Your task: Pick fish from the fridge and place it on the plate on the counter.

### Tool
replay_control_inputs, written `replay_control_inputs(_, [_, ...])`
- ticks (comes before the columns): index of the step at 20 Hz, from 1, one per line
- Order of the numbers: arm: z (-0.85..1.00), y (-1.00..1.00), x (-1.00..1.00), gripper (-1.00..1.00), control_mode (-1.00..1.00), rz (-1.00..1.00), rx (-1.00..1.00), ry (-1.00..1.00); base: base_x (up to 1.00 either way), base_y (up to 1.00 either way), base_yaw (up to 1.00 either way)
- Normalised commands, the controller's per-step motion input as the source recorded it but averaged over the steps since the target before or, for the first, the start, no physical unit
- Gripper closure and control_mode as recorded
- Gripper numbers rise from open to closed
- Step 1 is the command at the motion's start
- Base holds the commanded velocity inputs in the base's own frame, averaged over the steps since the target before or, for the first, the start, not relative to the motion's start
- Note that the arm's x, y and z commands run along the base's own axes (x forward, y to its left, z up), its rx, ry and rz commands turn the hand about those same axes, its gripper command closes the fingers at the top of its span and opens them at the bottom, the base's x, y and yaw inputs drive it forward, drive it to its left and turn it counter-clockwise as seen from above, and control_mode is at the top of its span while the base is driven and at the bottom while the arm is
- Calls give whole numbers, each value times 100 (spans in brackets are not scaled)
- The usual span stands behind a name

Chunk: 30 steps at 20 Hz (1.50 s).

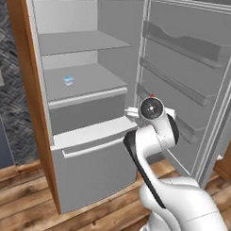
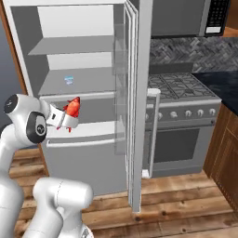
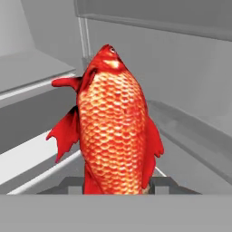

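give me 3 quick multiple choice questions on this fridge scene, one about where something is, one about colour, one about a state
1. Where is the small cup?
A. on a middle fridge shelf
B. on the floor
C. on the stove

2. What colour is the fish?
A. blue
B. red-orange
C. green

3. What state is the fridge door in?
A. shut
B. taken off
C. swung open

Answers:
1. A, the left base view shows it standing on the middle shelf.
2. B, the hand view shows red-orange scales and fins.
3. C, the door shelves face out beside the open inside, and the gripper, shut on the fish, is in front of the fridge.
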Motion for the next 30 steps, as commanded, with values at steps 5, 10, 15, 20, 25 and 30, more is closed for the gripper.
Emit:
replay_control_inputs(5, [0, 0, 0, 100, 100, 0, 0, 0, -54, 8, -25])
replay_control_inputs(10, [0, 0, 0, 100, 100, 0, 0, 0, -56, 14, -24])
replay_control_inputs(15, [0, 0, 0, 100, 100, 0, 0, 0, -59, 12, -24])
replay_control_inputs(20, [0, 0, 0, 100, 100, 0, 0, 0, -62, 9, -26])
replay_control_inputs(25, [0, 0, 0, 100, 100, 0, 0, 0, -54, 1, -29])
replay_control_inputs(30, [0, 0, 0, 100, 100, 0, 0, 0, -43, 0, -31])
